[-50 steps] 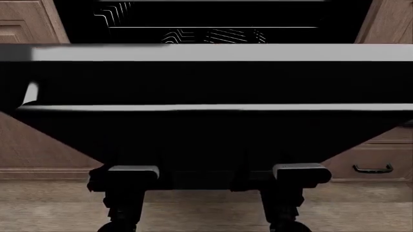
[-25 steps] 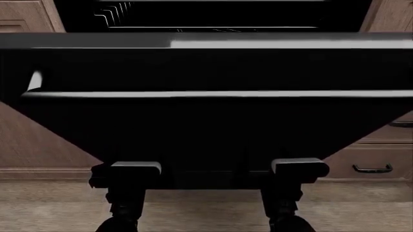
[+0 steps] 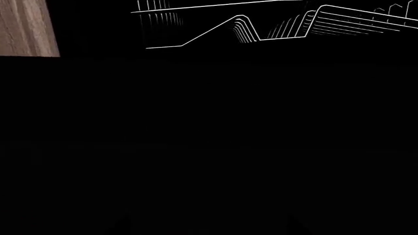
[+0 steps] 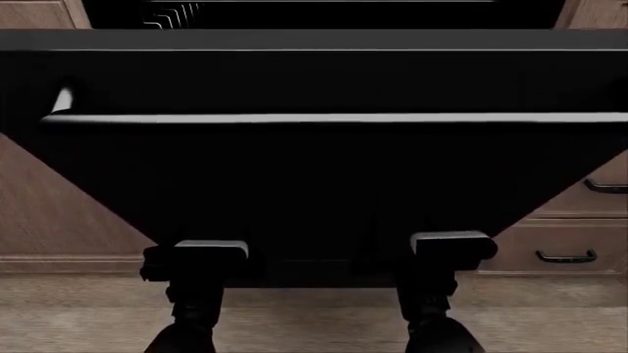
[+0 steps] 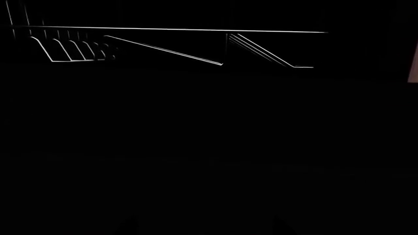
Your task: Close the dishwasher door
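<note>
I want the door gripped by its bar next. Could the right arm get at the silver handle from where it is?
Probably not directly. The right arm sits under the dishwasher door, at its lower edge, while the silver handle runs across the outer face higher up; the arm would likely have to back out from beneath first.

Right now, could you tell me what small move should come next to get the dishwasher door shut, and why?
Probably keep pushing up and forward with both arms. The dishwasher door is tilted, not upright, and the racks show above its top edge, so it isn't shut. Both arms sit under its lower edge.
</note>
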Robot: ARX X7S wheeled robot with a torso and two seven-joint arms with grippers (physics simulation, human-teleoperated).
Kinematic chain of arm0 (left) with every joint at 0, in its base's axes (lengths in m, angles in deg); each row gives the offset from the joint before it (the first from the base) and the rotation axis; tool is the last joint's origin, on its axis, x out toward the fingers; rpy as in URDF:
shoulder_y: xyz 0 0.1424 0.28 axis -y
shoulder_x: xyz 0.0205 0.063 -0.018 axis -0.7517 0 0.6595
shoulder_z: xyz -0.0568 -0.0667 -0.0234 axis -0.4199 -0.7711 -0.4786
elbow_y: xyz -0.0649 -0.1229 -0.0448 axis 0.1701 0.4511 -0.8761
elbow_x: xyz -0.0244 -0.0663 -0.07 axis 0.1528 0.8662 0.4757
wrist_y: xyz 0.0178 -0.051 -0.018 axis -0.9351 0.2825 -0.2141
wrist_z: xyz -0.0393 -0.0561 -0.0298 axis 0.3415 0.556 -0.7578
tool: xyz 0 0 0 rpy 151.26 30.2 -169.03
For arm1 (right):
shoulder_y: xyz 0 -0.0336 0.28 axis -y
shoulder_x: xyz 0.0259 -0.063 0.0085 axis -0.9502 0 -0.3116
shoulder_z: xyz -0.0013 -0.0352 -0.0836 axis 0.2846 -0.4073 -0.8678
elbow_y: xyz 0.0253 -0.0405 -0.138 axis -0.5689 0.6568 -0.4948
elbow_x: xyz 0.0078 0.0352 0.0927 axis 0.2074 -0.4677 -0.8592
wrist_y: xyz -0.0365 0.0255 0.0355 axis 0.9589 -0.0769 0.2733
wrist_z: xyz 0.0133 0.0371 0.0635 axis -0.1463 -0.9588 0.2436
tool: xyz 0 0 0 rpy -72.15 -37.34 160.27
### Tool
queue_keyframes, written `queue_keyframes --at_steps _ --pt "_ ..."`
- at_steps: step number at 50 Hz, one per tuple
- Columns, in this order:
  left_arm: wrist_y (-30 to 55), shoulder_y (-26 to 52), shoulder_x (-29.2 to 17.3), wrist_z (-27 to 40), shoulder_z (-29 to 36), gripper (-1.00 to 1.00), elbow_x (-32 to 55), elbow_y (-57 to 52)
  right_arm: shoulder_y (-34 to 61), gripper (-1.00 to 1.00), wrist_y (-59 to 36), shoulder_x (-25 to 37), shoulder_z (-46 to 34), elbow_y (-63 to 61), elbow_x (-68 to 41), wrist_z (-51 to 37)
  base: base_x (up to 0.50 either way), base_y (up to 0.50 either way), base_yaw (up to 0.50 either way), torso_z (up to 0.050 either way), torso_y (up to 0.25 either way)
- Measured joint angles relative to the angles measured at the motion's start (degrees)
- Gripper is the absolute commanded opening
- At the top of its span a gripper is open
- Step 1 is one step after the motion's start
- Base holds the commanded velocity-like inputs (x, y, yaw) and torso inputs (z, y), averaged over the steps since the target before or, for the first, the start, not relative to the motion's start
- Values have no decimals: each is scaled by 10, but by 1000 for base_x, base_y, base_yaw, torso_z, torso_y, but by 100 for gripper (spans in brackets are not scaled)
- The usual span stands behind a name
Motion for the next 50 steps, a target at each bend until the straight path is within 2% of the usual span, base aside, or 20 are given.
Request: queue_keyframes --at_steps 50 --pt "30 40 3 1 2 100 13 24 48 100 -27 -4 -2 31 -14 8 0 0 0 0 -1"
